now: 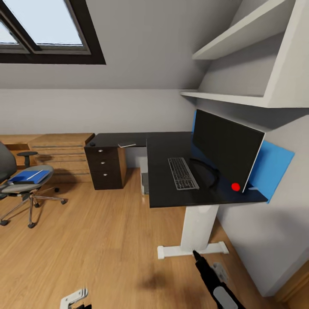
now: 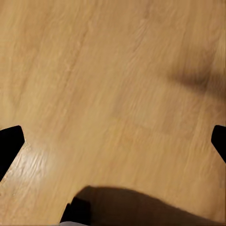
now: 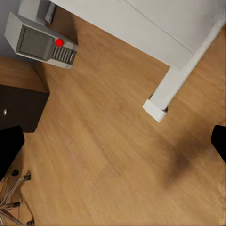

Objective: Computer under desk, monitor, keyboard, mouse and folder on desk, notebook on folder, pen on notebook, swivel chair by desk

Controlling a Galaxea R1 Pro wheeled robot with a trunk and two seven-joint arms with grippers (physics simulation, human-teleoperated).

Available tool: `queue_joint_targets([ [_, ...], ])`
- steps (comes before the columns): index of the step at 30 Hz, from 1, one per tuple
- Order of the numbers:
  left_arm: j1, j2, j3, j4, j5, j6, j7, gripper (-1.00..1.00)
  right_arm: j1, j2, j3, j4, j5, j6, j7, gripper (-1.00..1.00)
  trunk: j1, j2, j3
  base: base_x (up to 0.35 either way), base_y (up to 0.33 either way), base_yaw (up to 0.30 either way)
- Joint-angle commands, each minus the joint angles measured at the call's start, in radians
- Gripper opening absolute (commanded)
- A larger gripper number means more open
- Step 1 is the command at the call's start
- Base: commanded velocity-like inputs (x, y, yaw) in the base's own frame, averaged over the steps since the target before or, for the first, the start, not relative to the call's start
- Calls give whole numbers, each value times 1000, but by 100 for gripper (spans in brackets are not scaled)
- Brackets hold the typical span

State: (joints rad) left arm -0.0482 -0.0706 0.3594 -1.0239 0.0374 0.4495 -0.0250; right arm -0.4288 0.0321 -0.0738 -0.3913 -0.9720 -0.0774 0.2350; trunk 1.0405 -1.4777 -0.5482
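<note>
The black-topped desk (image 1: 165,195) carries the monitor (image 1: 225,148) at its right side, with the keyboard (image 1: 182,173) lying just in front of it. On the desk's far wing a thin grey notebook (image 1: 126,145) lies, and the small black mouse (image 1: 92,144) sits above the drawers. The blue folder (image 1: 29,176) rests on the seat of the swivel chair (image 1: 32,199) at the left. Under the desk stands the grey computer (image 3: 40,43), red dot showing. My left gripper (image 2: 113,143) and right gripper (image 3: 113,143) hang open over bare floor, holding nothing. The pen lies on the blue folder.
Black drawers (image 1: 105,167) stand under the desk's far wing, with low wooden cabinets (image 1: 60,152) to their left. The white desk leg (image 1: 197,231) and its foot stand just ahead of my right arm (image 1: 212,279). White shelves (image 1: 240,56) hang above the monitor. Open plank floor lies between chair and desk.
</note>
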Motion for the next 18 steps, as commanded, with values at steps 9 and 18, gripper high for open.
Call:
queue_joint_targets([
  [9, -1, -8, 2, 143, -81, -332, 5, 100, -1, 5, -3, 180, 72, -374, 7, 100, -35, 63, 27, 0, 0, 0],
  [18, 0, -14, 3, 219, -87, -495, 94, 100, -1, 7, -5, 284, 84, -538, 9, 100, -69, 126, 56, 0, 0, 0],
])
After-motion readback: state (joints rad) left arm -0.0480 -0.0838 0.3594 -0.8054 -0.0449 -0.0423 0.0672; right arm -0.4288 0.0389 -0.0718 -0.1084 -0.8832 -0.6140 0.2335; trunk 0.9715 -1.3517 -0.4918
